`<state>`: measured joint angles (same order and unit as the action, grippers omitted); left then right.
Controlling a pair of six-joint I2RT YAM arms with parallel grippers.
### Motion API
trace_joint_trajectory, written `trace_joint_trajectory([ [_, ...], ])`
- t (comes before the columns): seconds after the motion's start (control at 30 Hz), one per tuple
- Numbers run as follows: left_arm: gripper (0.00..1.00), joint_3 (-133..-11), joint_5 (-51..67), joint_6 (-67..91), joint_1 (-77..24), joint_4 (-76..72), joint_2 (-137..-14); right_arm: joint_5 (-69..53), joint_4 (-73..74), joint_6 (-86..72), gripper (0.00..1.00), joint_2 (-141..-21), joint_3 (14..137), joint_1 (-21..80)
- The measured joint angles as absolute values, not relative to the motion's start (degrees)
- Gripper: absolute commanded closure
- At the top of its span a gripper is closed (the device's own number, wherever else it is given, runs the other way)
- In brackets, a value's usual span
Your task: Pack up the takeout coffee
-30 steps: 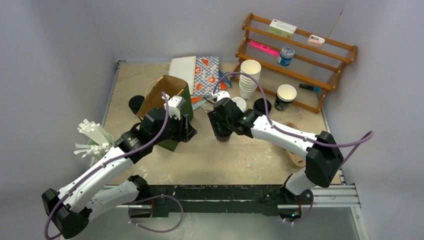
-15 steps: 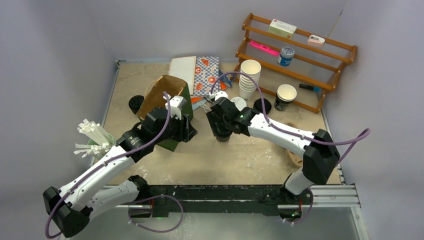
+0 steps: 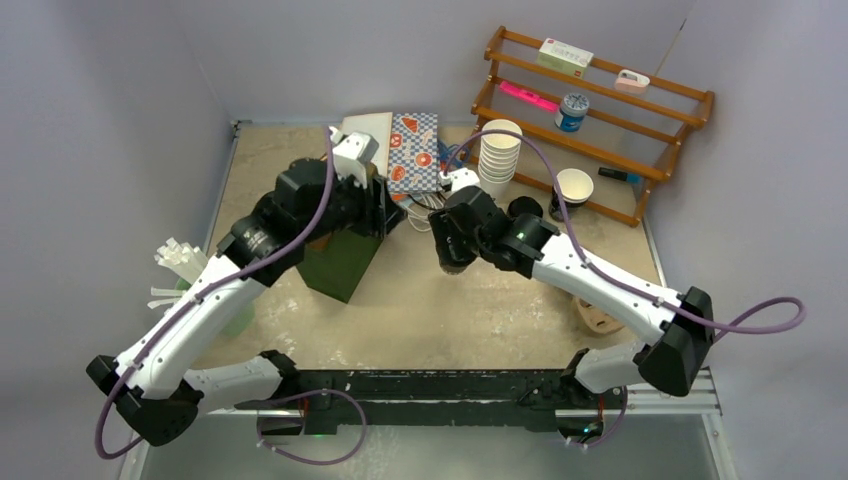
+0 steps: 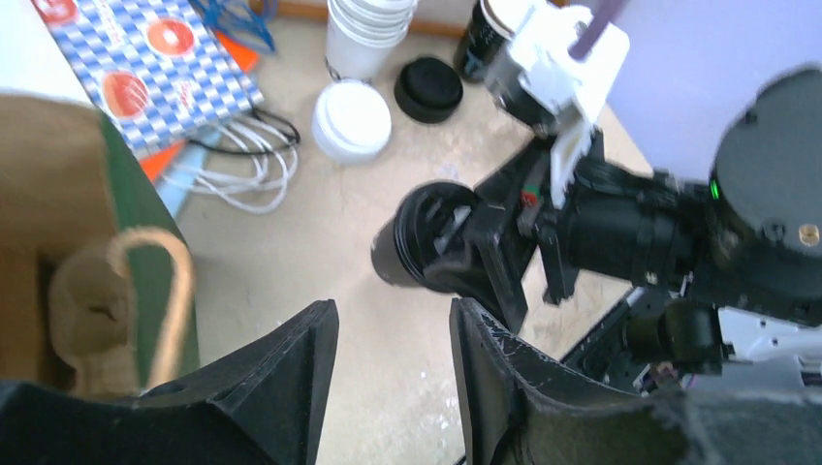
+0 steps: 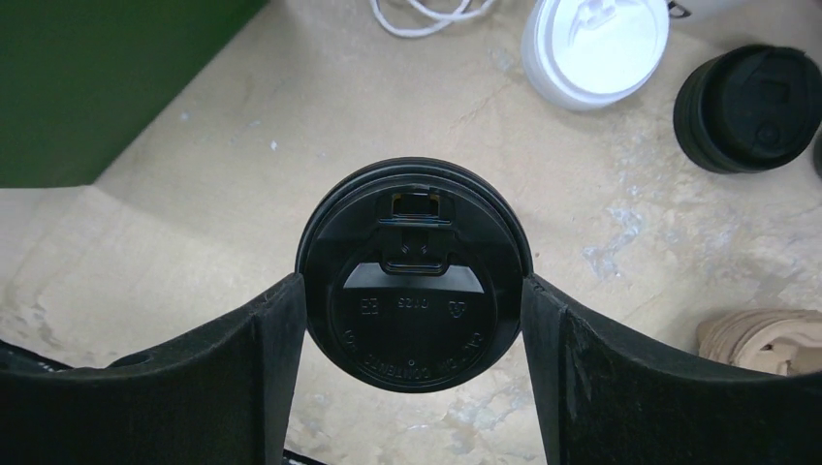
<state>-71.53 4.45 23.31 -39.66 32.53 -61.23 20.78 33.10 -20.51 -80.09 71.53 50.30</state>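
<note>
The takeout coffee is a dark cup under a black lid, and my right gripper is shut on it, one finger on each side of the lid's rim. It hangs above the table just right of the green paper bag; in the left wrist view the cup shows tilted in those fingers. My left gripper is open with only tabletop between its fingers. It hovers at the bag's top right edge, with the bag's brown inside and rope handle to its left.
Behind the cup lie a white lid, a black lid and a white cable. A stack of white cups, an open dark cup and a wooden rack stand at the back right. A straw holder stands left.
My left arm has lifted and swung toward the back, now covering the bag's mouth. The right gripper has shifted slightly right with the cup still in it, its elbow swinging out.
</note>
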Motion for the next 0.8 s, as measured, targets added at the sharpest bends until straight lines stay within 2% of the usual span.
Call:
trace_joint_trajectory([
  [0.17,0.5,-84.73,2.07,19.59,-36.25,38.39,-67.11,21.45,33.47,-19.2,0.29,-77.91,73.54,50.3],
  [0.37,0.45,-94.41,-11.99,15.27,-33.98,46.5,-69.04,21.5,34.81,-16.53,0.3,-75.9,78.26,50.3],
  [0.6,0.36,-92.42,-24.77,12.36,-31.94,51.75,-64.6,21.45,36.05,-13.61,0.31,-71.46,84.95,50.3],
  [0.8,0.3,-85.8,-21.93,10.57,-23.31,51.57,-64.51,21.28,37.47,-12.36,0.32,-70.11,86.67,50.3],
])
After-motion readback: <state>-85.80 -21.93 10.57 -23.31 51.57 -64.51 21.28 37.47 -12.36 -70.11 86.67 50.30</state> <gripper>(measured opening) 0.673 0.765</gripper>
